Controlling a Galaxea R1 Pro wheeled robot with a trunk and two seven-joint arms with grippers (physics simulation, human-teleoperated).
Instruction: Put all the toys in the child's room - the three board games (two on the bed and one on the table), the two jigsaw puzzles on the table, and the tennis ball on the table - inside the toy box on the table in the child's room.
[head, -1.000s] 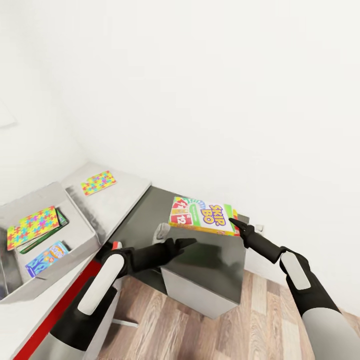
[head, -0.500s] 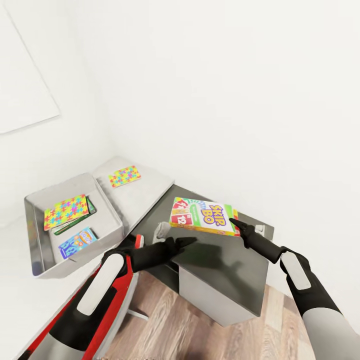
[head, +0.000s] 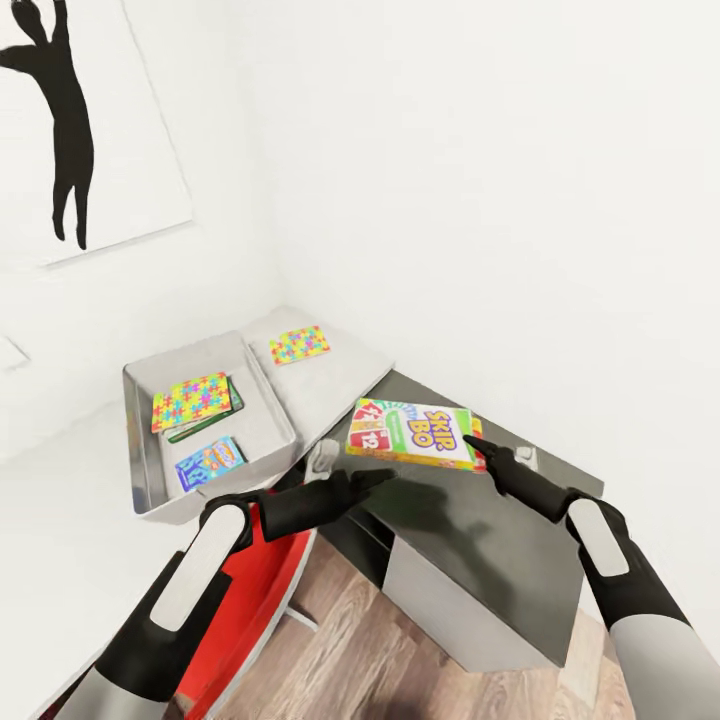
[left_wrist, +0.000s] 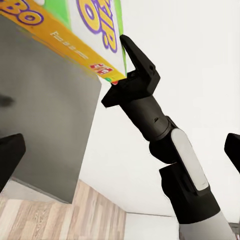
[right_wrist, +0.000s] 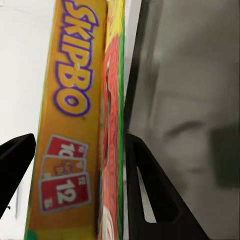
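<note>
Skip-Bo box (head: 412, 434) is up in the air over the dark grey section of the table (head: 480, 540), lying pretty much flat with its printed face up and its long axis running across the head view, and the right tool (head: 474, 447) is pinching its right-hand short end. In the right wrist view the box (right_wrist: 75, 120) sits edge-on between the two fingers (right_wrist: 150, 195), one on each side. The left wrist view catches the same box corner (left_wrist: 80, 35) clamped by the right tool (left_wrist: 131, 70) from below. The left tool (head: 372, 482) hangs just under and in front of the box with nothing in it; can't really tell how far its fingers are spread. The toy box (head: 262, 455) sits on the light grey part of the table to the left, well apart from the held box, with one puzzle box (head: 191, 401) overlapping a green-edged box (head: 222, 415) and a blue game box (head: 210, 464) nearer the front. Second puzzle box (head: 299, 344) lies flat on the table just right of the tray's back corner, near the white wall (head: 500, 180). Open table surface between the tray's right rim and the held box. Black silhouette (head: 62, 110) on the wall at upper left.
</note>
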